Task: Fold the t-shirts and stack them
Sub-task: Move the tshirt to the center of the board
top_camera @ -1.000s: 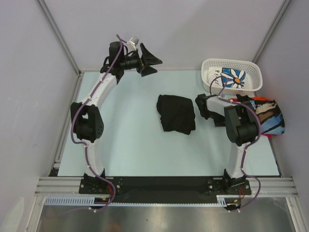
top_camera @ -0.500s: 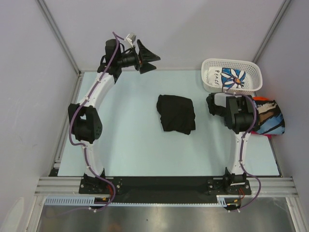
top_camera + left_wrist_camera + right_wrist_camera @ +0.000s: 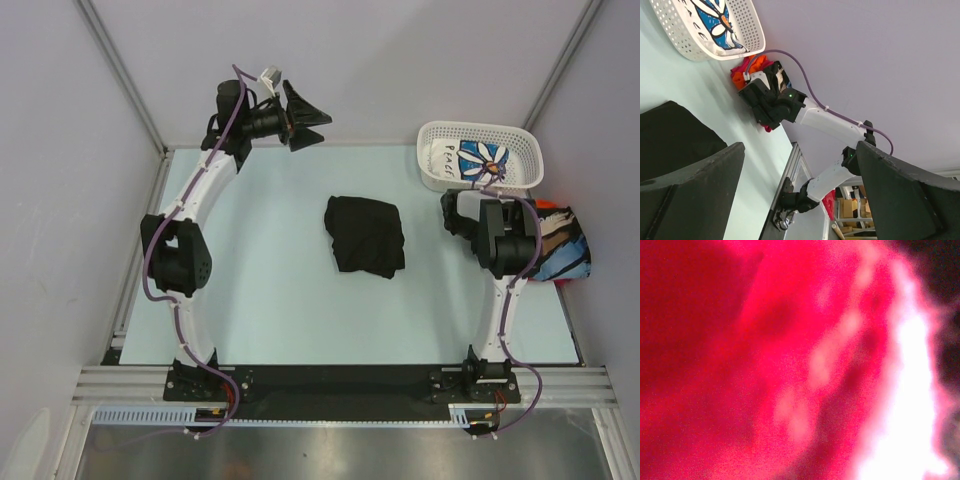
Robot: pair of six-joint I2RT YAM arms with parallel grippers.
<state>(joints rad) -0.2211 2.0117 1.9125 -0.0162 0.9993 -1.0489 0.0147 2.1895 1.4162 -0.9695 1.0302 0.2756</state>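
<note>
The pale green table top [image 3: 280, 300] carries a white plastic lattice basket [image 3: 432, 160] at its far right corner. Just beside that basket, on its near side, lies a crumpled heap of black brush-print and red t-shirts [image 3: 562, 250]. Well to the basket's left and a little nearer the arm bases, a folded black t-shirt [image 3: 365, 233] lies flat and alone. Inside the basket rests a white t-shirt with blue daisy print [image 3: 487, 158]. The left gripper [image 3: 315, 130] hangs far to the basket's left, its fingers spread wide and holding nothing. The right gripper [image 3: 754, 82] is pushed into the heap beside the basket; its camera shows only blurred red cloth, so whether it grips cannot be told.
</note>
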